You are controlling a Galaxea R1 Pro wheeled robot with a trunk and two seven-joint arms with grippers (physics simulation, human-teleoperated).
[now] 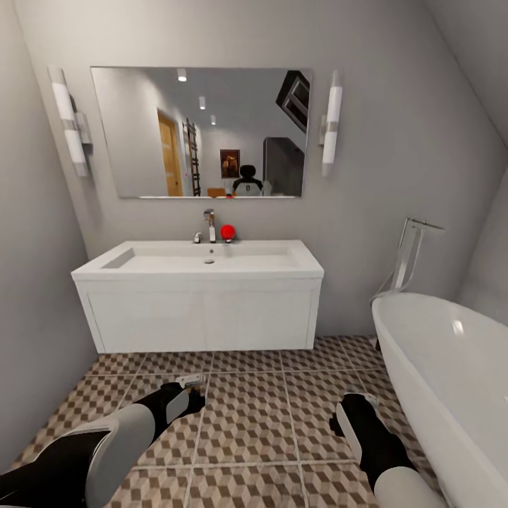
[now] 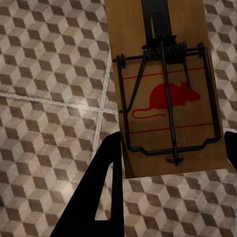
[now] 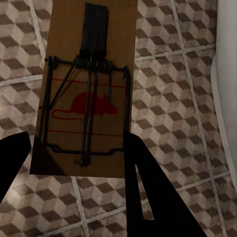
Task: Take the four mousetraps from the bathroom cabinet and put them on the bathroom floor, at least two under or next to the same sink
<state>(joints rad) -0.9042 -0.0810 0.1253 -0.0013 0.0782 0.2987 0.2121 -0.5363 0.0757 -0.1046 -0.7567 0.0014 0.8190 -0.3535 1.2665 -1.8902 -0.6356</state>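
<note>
Facing the bathroom sink (image 1: 209, 258), a white basin moulded on its two-door vanity below a wide mirror (image 1: 201, 132), the robot stood with both arms lowered over the bathroom floor (image 1: 247, 416) and a white bathtub (image 1: 451, 381) close on its right. The left gripper (image 2: 170, 163) pinched a mousetrap (image 2: 163, 94) by its near edge, one dark finger against each long side of the board, and in the head view that trap's pale end (image 1: 189, 381) just showed past the arm, hanging above the tiles a little in front of the vanity. The right gripper (image 3: 76, 158) was likewise closed on a second mousetrap (image 3: 86, 94), held flat over the cube-patterned tiles with the tub's white wall near at one side; I could not tell from either wrist view how high the boards hung above the floor. Each trap looked like a thin, stiff wooden slab, very light, with a wire bar and spring standing proud of the printed red mouse. I judged that the bare wooden edges were the right place to hold, clear of the spring and bar, since a squeeze on the wire might slip or trip it. So light a board would likely skid or flip if dropped, so it wanted lowering close to the tiles before letting go, near the vanity's foot.
</note>
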